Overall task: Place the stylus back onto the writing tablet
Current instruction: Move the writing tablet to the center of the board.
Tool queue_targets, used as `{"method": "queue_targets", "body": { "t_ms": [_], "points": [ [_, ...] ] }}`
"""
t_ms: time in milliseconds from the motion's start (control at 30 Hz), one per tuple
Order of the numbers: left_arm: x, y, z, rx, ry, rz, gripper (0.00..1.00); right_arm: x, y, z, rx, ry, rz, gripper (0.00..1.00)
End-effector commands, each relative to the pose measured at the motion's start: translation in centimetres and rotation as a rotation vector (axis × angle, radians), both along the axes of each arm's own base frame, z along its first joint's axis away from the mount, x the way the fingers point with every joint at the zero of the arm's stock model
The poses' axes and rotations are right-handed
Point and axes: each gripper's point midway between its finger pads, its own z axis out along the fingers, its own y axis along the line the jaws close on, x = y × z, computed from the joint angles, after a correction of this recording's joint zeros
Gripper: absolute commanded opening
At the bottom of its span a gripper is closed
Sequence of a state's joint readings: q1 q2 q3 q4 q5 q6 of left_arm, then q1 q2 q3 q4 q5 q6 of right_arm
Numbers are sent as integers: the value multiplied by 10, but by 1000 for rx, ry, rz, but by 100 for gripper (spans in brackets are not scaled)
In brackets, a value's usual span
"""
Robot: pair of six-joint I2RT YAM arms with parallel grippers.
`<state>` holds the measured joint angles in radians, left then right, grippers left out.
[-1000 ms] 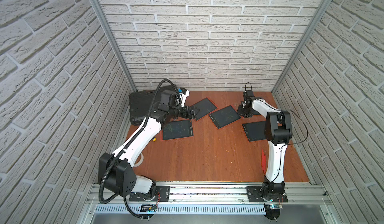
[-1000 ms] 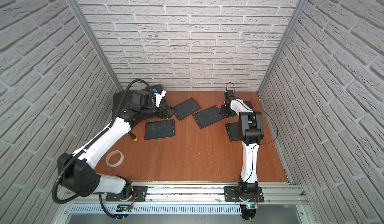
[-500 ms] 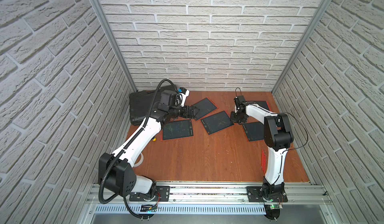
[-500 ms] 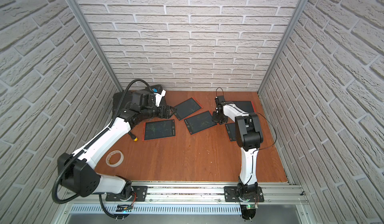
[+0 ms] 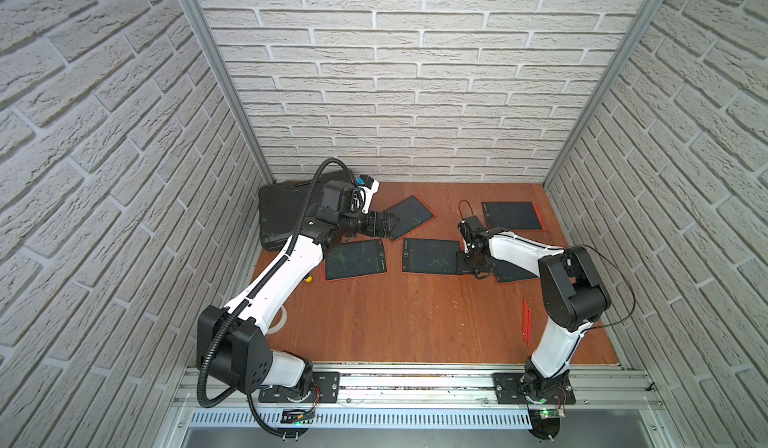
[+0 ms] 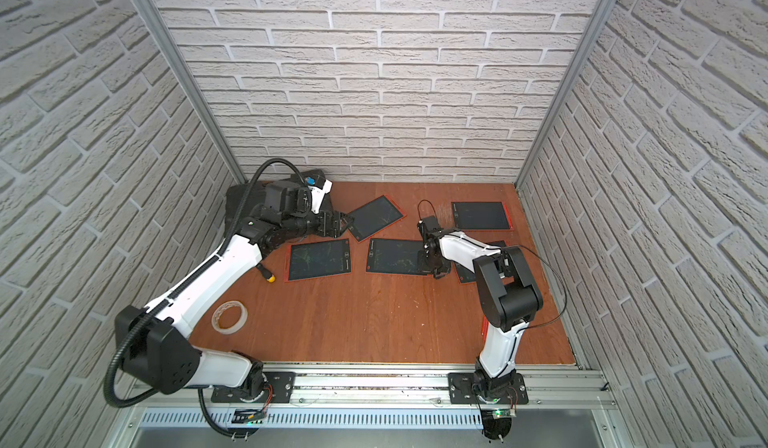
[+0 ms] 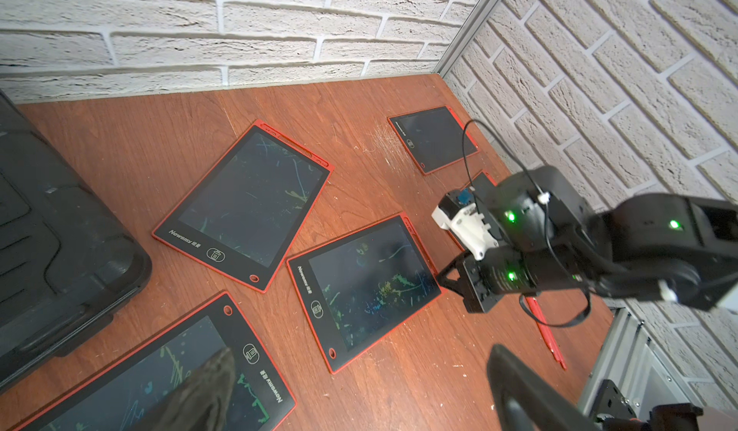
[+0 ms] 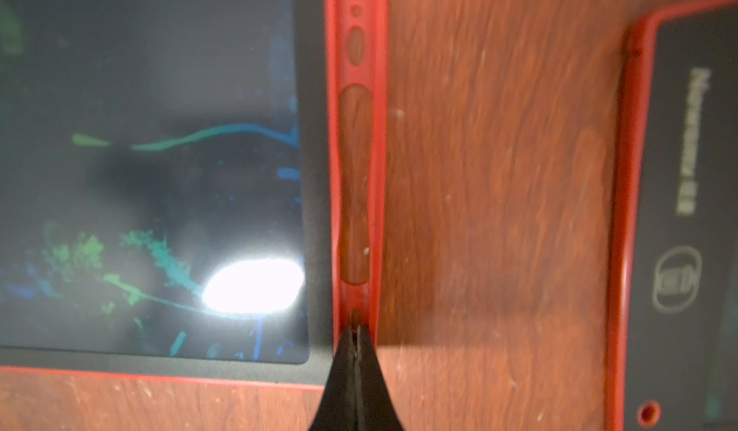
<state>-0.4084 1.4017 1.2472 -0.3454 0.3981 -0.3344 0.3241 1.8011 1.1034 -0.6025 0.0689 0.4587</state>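
Right jaws, closed, at writing tablet [image 8: 151, 193] groove; stylus [image 7: 546, 331] partly hidden.

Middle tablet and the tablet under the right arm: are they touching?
Apart. The right wrist view shows bare table between the middle tablet and the tablet under the right arm.

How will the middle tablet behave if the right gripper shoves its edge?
Middle tablet is thin and lies flat on the wood table, so it probably slides rather than tips. Right gripper, shut, sits at one end of the tablet's red edge, off-centre, so a push there likely pivots it. The frame looks rigid and should barely flex.
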Motion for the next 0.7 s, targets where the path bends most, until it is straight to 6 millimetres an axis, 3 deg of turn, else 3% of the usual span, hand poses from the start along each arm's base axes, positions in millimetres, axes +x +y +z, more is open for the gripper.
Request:
{"method": "queue_targets", "body": {
  "t_ms": [0,667],
  "points": [
    [0,-1,5,-3,-26,0,98,-33,-5,-13,-60,70,1,3],
    [-1,-5,2,3,-20,-6,98,-132,23,-16,-91,142,208,3]
  ]
}}
